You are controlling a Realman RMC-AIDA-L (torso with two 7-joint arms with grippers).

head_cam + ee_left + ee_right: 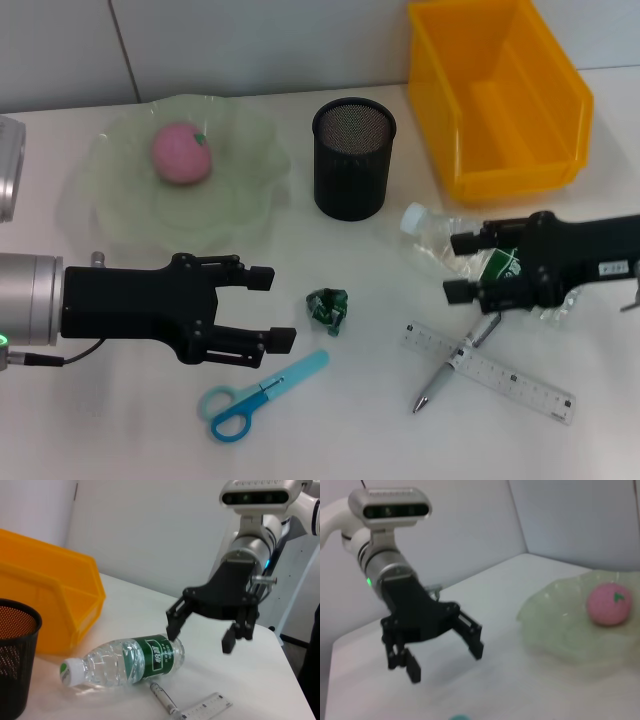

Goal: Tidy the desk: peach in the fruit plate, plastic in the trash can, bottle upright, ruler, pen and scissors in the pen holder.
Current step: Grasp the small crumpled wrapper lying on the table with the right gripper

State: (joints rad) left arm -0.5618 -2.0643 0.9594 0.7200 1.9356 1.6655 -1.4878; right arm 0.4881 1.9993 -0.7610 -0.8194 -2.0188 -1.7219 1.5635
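Note:
A pink peach [182, 153] [608, 604] lies in the pale green fruit plate [120, 215] [555, 630]. The clear bottle [440, 238] [125, 662] lies on its side with its white cap toward the black mesh pen holder [353, 158] [12, 655]. My right gripper [458, 267] [200, 636] hangs open over the bottle's base end. A crumpled green plastic [328, 308] sits mid-desk. Blue scissors [255, 397] lie near the front edge. A clear ruler [490, 372] [205, 707] lies across a silver pen [455, 368] [162, 697]. My left gripper [272, 308] [445, 660] is open, above the scissors and left of the plastic.
A yellow bin [495, 95] [45, 600] stands at the back right, behind the bottle. A silver cylinder [8, 165] shows at the far left edge.

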